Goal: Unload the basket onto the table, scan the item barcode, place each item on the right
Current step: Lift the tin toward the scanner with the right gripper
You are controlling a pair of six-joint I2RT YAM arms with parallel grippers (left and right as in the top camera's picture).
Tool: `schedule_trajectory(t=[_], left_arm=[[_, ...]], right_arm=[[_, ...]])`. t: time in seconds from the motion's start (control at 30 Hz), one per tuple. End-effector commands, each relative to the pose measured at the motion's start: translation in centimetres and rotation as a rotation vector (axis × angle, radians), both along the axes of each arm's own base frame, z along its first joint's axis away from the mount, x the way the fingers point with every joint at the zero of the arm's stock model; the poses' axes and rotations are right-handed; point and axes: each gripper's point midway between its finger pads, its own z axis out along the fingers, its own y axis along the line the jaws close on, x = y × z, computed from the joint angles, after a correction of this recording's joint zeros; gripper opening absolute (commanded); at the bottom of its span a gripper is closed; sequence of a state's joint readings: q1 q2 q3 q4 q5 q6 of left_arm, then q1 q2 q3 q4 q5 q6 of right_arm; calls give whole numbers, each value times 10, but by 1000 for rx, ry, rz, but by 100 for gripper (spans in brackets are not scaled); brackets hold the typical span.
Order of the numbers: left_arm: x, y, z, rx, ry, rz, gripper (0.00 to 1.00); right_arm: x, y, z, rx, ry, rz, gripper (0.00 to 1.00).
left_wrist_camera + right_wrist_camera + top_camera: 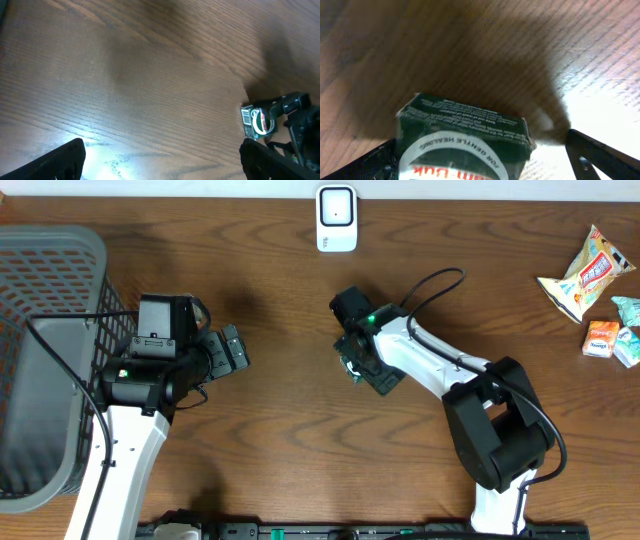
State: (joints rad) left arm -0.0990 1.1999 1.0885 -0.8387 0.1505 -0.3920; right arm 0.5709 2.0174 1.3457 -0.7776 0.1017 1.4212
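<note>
- The green box [465, 117] lies on the wooden table [280, 450] near its middle, under the right arm's wrist.
- The right gripper [482, 150] stands wide, one finger on each side of the box. On the wrist view a strip of bare table shows between the box and the finger at 3 o'clock. Whether the finger at 9 o'clock touches the box cannot be told.
- The left gripper [237, 352] is spread wide with only bare wood between its fingers. It sits at 9 o'clock from the box, well apart.
- The left wrist view shows a barcode [246, 117] on the box's end face.
- The white scanner [337, 218] stands at 12 o'clock on the table edge.
- A grey basket [60, 240] is at 9 o'clock.
- A snack bag [585, 275] and small packets [603, 338] lie at 2 o'clock.
</note>
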Motion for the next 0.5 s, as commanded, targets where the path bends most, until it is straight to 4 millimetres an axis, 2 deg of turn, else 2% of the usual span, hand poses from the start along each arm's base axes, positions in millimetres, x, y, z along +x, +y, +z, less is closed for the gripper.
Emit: schedule_trajectory(t=[0.0,0.07,0.33,0.47], left_arm=[[2,4,2,12,-6,10,98],[2,4,2,12,-6,10,98],[2,4,2,12,-6,10,98],[2,4,2,12,-6,10,98]], right_arm=[[-5,0,-2,7,-2,-19,94],[-7,0,-3,8,4,-17,85],[-16,14,-3,46,32,11,83],[-19,18,-4,61,42,17,68]])
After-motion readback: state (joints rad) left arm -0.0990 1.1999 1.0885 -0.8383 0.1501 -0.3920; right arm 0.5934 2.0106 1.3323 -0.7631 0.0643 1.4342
